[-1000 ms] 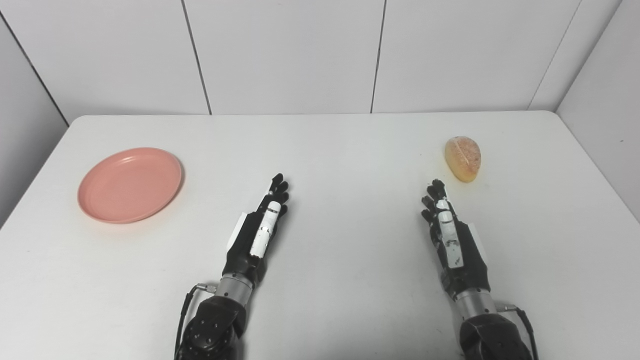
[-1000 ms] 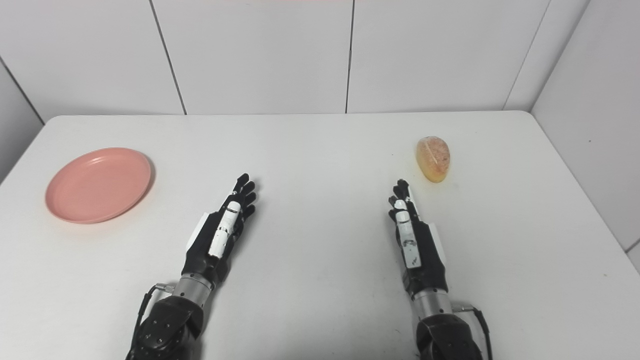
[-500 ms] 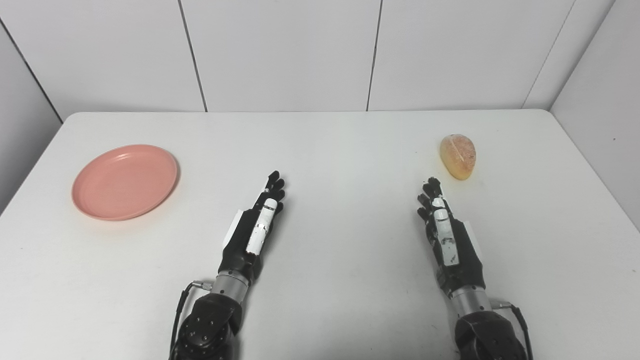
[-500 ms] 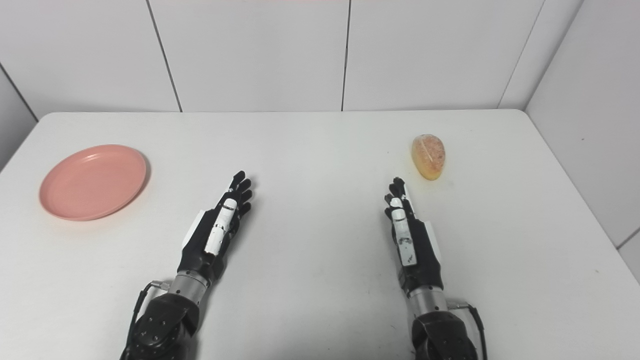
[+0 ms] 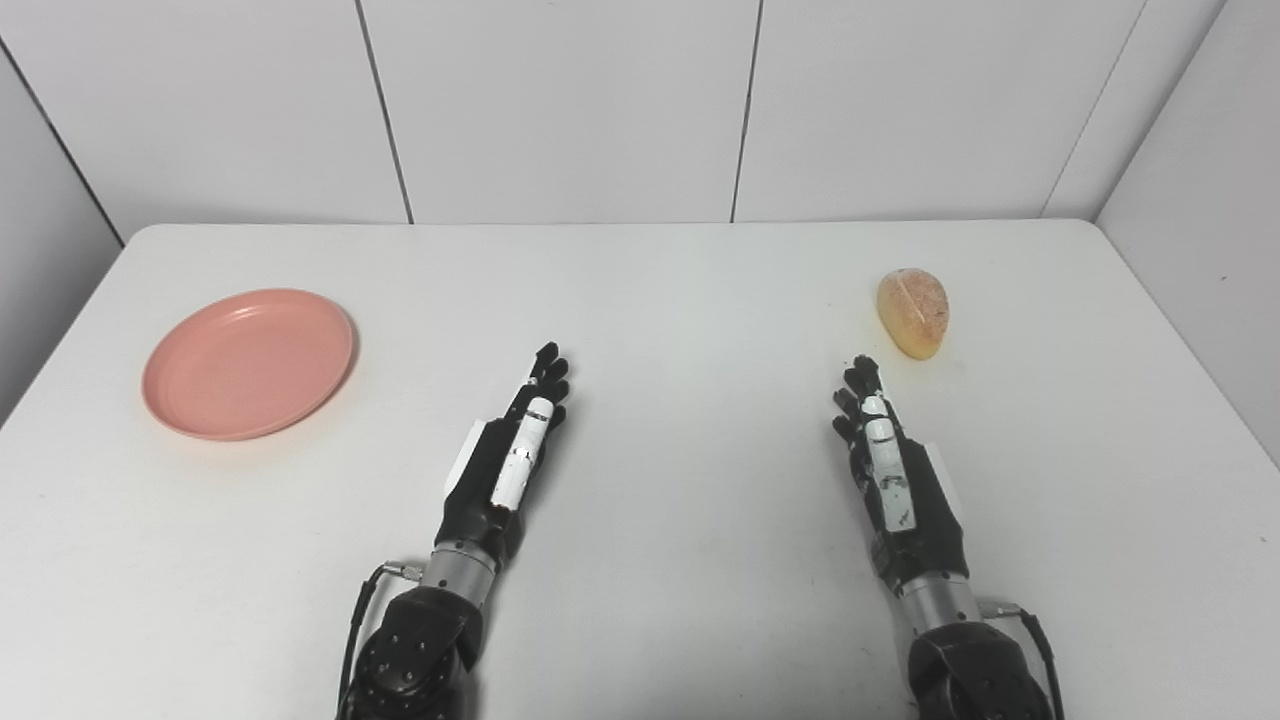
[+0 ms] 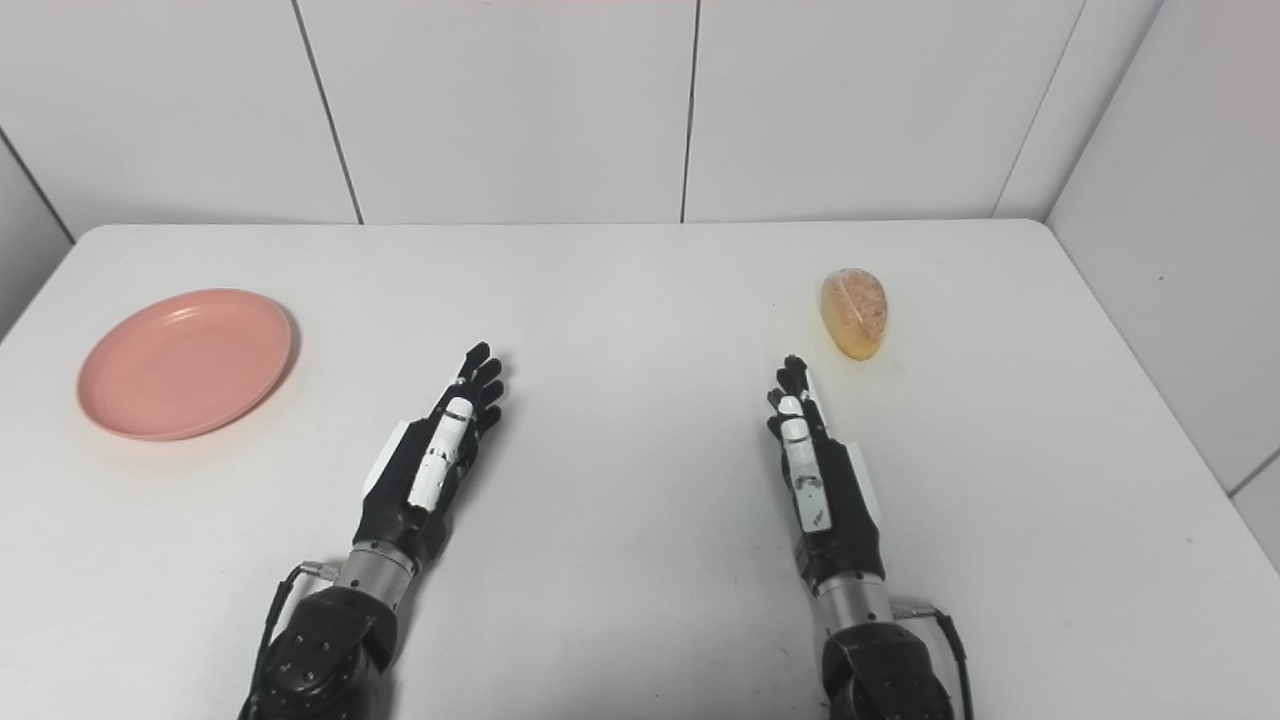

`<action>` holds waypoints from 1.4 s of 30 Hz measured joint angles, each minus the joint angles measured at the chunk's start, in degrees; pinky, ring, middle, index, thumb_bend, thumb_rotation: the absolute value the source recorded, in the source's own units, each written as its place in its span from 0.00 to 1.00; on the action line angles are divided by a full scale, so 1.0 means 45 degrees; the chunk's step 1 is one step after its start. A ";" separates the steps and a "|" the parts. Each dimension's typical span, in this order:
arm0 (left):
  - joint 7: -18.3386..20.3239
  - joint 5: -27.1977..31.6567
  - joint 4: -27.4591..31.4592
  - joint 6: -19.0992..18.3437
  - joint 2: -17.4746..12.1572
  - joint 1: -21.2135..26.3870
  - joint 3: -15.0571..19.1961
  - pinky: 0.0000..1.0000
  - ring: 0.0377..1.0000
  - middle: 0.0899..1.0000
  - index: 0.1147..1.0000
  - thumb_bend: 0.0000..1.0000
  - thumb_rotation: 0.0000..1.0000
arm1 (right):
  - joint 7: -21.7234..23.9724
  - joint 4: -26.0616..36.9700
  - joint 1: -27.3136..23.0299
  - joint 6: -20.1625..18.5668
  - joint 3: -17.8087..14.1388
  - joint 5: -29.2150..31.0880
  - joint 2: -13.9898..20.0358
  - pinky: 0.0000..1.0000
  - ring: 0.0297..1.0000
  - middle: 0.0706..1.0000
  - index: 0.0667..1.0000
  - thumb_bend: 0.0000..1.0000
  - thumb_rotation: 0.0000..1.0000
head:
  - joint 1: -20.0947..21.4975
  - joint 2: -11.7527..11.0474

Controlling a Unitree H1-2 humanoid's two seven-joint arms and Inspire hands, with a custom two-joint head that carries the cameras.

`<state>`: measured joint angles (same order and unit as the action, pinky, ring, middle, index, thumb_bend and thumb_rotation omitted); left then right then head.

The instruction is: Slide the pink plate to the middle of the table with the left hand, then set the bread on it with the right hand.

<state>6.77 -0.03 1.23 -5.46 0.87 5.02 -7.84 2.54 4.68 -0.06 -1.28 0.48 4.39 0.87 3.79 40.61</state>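
Note:
A round pink plate point(image 5: 248, 362) lies on the white table point(image 5: 680, 300) near its left edge. A golden oval bread roll point(image 5: 912, 312) rests at the right side of the table. My left hand point(image 5: 508, 455) is stretched out flat over the table's middle front, open and holding nothing, well to the right of the plate. My right hand point(image 5: 888, 465) is also open with straight fingers, its fingertips a short way in front and left of the bread, not touching it.
White panelled walls close the table in at the back and on the right. The table's left edge runs just beside the plate.
The whole picture has shifted a little, so the camera moved. Both hands, the plate and the bread keep their places on the table.

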 measured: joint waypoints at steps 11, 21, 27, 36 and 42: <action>-0.0448 -0.0567 -0.0836 0.0993 0.0329 0.0042 -0.0169 0.98 0.98 1.00 1.00 0.32 1.00 | 0.0436 -0.0182 -0.0039 0.0026 -0.0226 0.0560 0.0442 1.00 0.99 1.00 1.00 0.27 1.00 | -0.2873 -0.1192; -0.0801 -0.0876 -0.1895 0.1393 0.0780 0.0704 -0.0326 0.96 0.99 1.00 1.00 0.30 1.00 | 0.0973 -0.0797 -0.0323 0.1012 -0.0445 0.1096 0.0810 1.00 1.00 1.00 1.00 0.20 1.00 | -0.4533 -0.2129; -0.0839 -0.0888 -0.2270 0.1515 0.0889 0.0927 -0.0534 0.96 1.00 1.00 1.00 0.30 1.00 | 0.1002 -0.0777 -0.0406 0.1010 -0.0568 0.1283 0.0861 1.00 1.00 1.00 1.00 0.15 1.00 | -0.4982 -0.2227; -0.0901 -0.1022 -0.2354 0.1583 0.0896 0.0990 -0.0608 0.96 0.99 1.00 1.00 0.30 1.00 | 0.0982 -0.0521 -0.0170 0.0992 -0.0600 0.1303 0.0905 1.00 1.00 1.00 1.00 0.12 1.00 | -0.5060 -0.2188; -0.0913 -0.1101 -0.2345 0.1586 0.0915 0.0994 -0.0613 0.97 0.99 1.00 1.00 0.30 1.00 | 0.0985 -0.0460 -0.0129 0.0957 -0.0599 0.1306 0.0911 1.00 1.00 1.00 1.00 0.11 1.00 | -0.5119 -0.2110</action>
<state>2.66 -4.98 -9.32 1.67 4.99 9.49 -10.60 6.97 2.60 -0.64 3.03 -2.22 10.27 4.97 -19.25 31.11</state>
